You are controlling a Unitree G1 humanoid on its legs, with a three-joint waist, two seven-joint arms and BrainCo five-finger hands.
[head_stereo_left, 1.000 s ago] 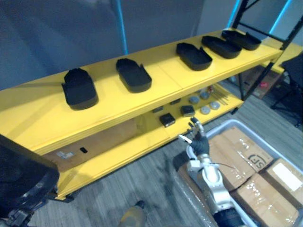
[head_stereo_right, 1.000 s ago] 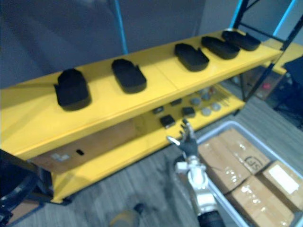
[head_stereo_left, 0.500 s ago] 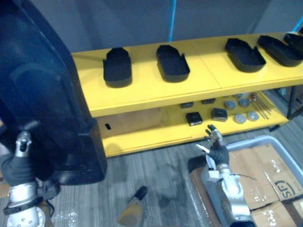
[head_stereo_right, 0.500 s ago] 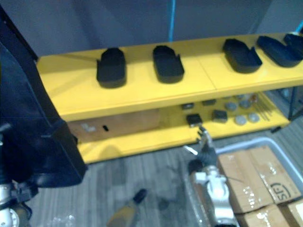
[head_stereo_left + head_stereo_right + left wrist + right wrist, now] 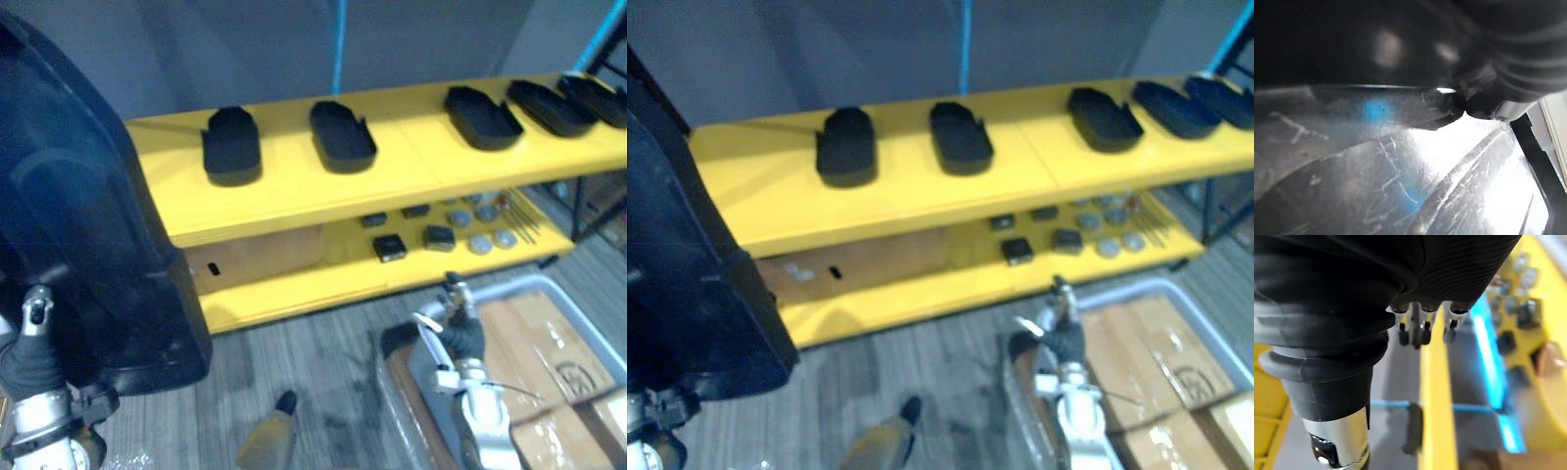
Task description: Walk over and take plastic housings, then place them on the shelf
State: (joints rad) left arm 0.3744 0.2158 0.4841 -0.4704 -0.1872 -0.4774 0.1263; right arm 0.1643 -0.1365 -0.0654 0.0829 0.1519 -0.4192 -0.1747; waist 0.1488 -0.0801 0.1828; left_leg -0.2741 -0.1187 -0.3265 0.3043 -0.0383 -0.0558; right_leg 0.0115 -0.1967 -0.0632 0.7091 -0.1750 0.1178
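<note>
A large black plastic housing stands upright at the far left, very close to me, right against my left hand at the lower left. Its scratched dark surface also shows up close in the left wrist view. Several more black housings lie in a row on the yellow shelf's top board, among them one, another and a third. My right hand hangs low at the right with relaxed fingers, holding nothing.
The lower shelf board carries a flat cardboard box and several small dark and round parts. A grey tote with cardboard boxes stands on the floor at the lower right, under my right hand.
The camera has swung left along the shelf. The big housing has come up into view at the left with my left arm. My right hand has sunk a little towards the tote.
</note>
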